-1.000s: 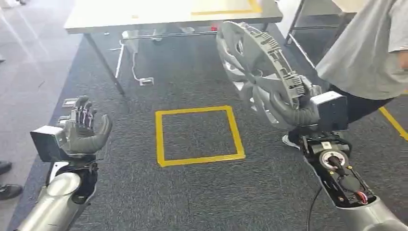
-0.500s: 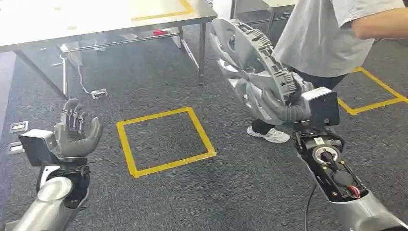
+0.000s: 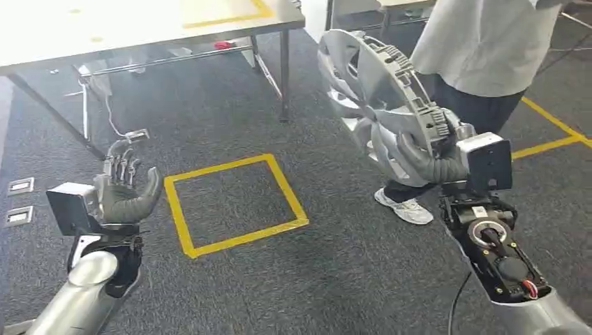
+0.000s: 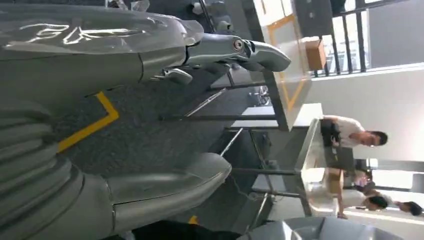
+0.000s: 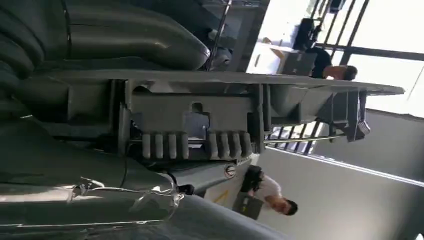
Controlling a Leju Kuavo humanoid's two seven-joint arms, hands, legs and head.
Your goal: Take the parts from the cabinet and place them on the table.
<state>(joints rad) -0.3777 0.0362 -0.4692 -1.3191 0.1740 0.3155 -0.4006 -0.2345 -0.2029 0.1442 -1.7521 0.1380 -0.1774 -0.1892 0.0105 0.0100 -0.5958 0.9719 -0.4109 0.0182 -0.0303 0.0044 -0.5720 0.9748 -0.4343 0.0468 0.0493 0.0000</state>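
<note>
A grey wheel cover [image 3: 380, 98] with a ribbed rim stands tilted on edge in the air at the right of the head view. My right hand [image 3: 427, 162] grips its lower rim, the thumb wrapped over the edge. Up close in the right wrist view, the cover's rim [image 5: 200, 112] with its clip teeth lies between my right hand's thumb and fingers [image 5: 125, 35]. My left hand [image 3: 126, 190] is raised at the left, palm up, fingers apart and holding nothing; the left wrist view shows its spread fingers [image 4: 165, 187]. The white table [image 3: 139, 28] stands ahead at the upper left.
A person [image 3: 482, 63] in a light shirt and dark trousers stands close behind the wheel cover at the right. A yellow tape square [image 3: 234, 202] marks the dark carpet ahead. Table legs [image 3: 284, 73] and cables [image 3: 105, 105] lie under the table; floor sockets [image 3: 19, 185] sit at the left.
The whole picture has shifted, so the camera has turned; the table and tape square slid left. My right hand still grips the wheel cover. The left hand stays open.
</note>
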